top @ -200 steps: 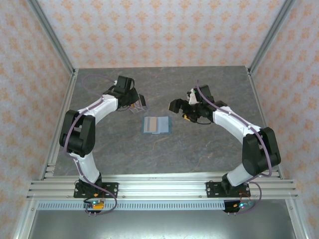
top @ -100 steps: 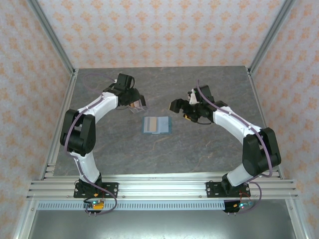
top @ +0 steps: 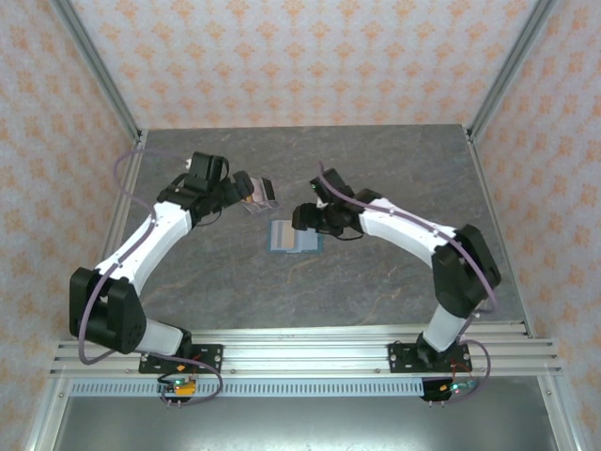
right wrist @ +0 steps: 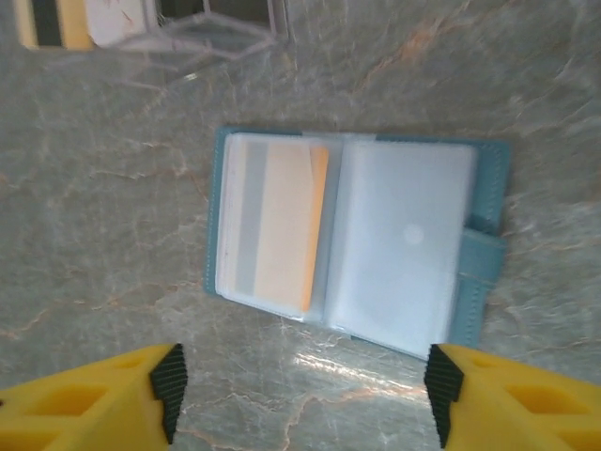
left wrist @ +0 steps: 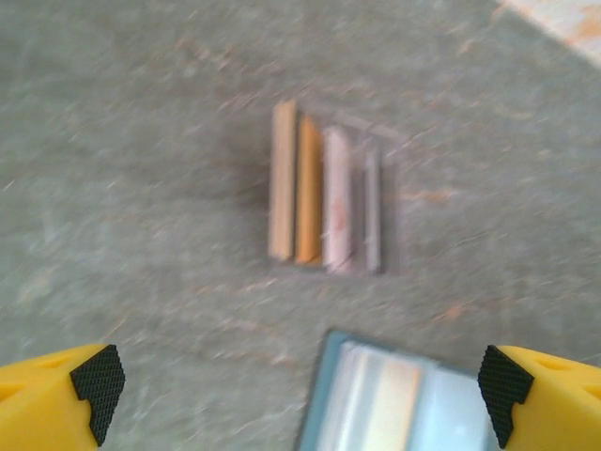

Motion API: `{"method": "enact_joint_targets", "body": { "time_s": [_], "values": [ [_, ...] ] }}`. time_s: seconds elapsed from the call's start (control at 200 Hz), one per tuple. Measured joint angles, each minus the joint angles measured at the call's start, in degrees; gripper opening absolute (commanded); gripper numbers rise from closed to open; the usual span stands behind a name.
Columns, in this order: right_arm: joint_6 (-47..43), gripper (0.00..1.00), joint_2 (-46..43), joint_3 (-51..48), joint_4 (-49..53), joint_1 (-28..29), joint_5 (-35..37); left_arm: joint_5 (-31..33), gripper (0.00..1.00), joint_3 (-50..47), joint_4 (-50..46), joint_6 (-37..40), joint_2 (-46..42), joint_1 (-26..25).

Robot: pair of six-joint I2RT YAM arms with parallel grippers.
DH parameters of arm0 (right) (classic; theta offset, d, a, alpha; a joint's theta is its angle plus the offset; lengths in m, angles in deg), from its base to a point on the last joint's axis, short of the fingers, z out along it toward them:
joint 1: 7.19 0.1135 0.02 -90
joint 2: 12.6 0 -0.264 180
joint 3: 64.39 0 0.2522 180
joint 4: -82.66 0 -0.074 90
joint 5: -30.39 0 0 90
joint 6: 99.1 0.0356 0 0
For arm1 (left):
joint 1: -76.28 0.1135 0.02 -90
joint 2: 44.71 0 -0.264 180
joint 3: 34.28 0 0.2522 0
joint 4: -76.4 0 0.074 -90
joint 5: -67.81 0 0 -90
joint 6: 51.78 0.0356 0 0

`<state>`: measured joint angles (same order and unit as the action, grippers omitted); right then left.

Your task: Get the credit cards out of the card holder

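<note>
Card holder [right wrist: 404,244] lies open on the surface [right wrist: 94,235], an orange-edged card [right wrist: 282,225] in one pocket. My right pincer [right wrist: 302,390] hangs over it, jaws apart, empty. My left pincer [left wrist: 300,387], spread wide and empty, hovers over upright cards [left wrist: 310,197] just beyond the holder.

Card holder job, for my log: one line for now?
left gripper: open | right gripper: open near flat teal bifold card holder | orange-edged card: sleeved inside
</note>
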<state>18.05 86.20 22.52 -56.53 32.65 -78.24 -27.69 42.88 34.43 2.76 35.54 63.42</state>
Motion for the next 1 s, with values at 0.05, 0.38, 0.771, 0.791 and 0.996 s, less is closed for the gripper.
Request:
{"method": "enact_joint_targets", "body": {
  "time_s": [0.05, 0.38, 0.771, 0.791, 0.996],
  "values": [
    [0.42, 0.59, 2.25, 1.25, 0.66, 1.05, 1.31, 0.52, 1.0, -2.62, -0.9, 0.0, -1.31, 0.15],
    [1.9, 0.43, 13.49, 10.51, 5.95, 4.13, 7.41, 0.79, 1.0, -11.17, -2.12, 0.0, -5.44, 0.28],
    [1.68, 0.53, 18.73, 12.7, 7.58, 4.5, 7.82, -7.1, 1.0, -12.13, 0.68, 0.81, -1.9, 0.28],
    [1.51, 0.53, 18.86, 12.7, 7.58, 4.5, 7.74, -7.65, 1.0, -12.13, 0.79, 0.92, -1.57, 0.28],
    [0.83, 0.5, 19.23, 12.7, 7.69, 4.5, 8.04, -13.2, 1.0, -12.0, 1.4, 1.51, 1.2, 0.28]
  ]
}}
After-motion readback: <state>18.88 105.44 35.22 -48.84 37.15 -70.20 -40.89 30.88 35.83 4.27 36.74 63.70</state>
